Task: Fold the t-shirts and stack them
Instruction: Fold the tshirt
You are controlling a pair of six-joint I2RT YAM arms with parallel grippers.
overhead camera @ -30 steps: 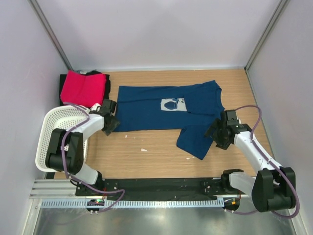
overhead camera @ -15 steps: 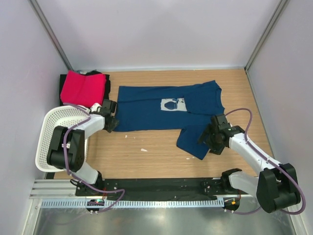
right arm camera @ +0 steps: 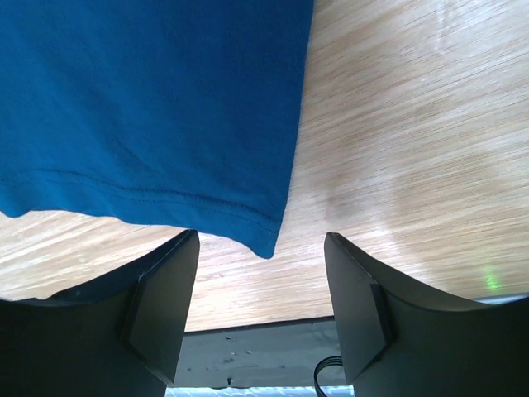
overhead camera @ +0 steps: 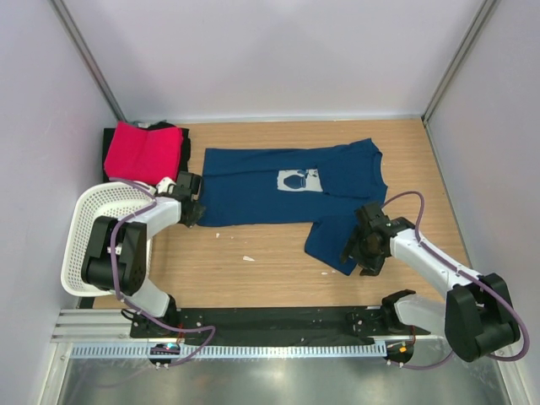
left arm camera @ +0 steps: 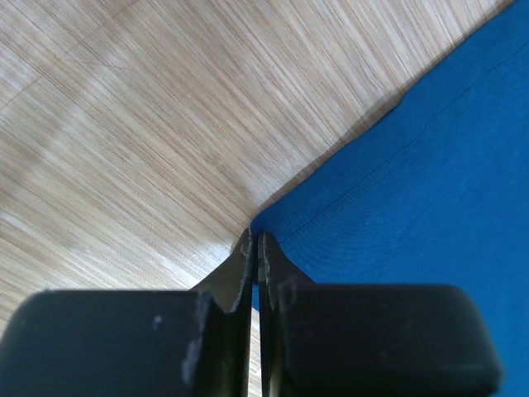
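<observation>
A dark navy t-shirt (overhead camera: 287, 190) with a white chest print lies spread across the wooden table, its right part folded down toward me. My left gripper (overhead camera: 192, 213) is shut on the shirt's near-left hem corner; in the left wrist view blue cloth (left arm camera: 430, 182) runs in between the closed jaws (left arm camera: 255, 236). My right gripper (overhead camera: 359, 251) is open low over the near-right corner. In the right wrist view that corner (right arm camera: 149, 99) points into the gap between the fingers (right arm camera: 260, 248). A pink-red tee (overhead camera: 143, 152) lies folded on a black one (overhead camera: 181, 143) at the back left.
A white perforated basket (overhead camera: 84, 228) stands at the left edge beside the left arm. Small white scraps (overhead camera: 248, 258) lie on the wood near the shirt's front hem. Grey walls close in the table at left, back and right; a black rail (overhead camera: 278, 321) runs along the near edge.
My left gripper has closed on the shirt's hem corner. The right gripper has moved left and toward me, over the shirt's near-right corner, its jaws a little narrower.
</observation>
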